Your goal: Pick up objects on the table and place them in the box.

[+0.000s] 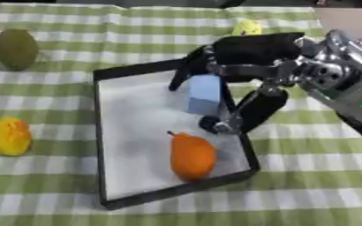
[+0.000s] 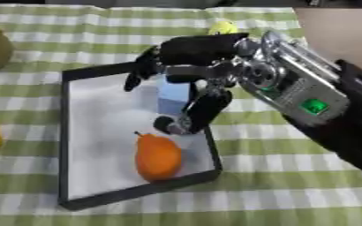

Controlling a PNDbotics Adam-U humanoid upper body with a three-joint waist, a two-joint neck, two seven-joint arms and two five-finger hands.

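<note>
Right hand [image 1: 250,66] reaches in over the black box [image 1: 99,132], fingers and thumb open over a pale blue block [image 1: 205,93] resting on the white floor. An orange pear-shaped fruit [image 1: 192,155] lies inside. On the checked worktop [image 1: 307,167], a green fruit [image 1: 16,48] and a yellow one [image 1: 9,136] sit left of the box.

box: one [image 1: 99,132], black-rimmed, on the table
orange pear: one [image 1: 192,155], inside the box
light blue block: one [image 1: 205,93], at the box's right side
green fruit: one [image 1: 16,48], near the table's left edge
yellow things: two [image 1: 8,136] [image 1: 246,28]
hand: one [image 1: 250,59]
</note>
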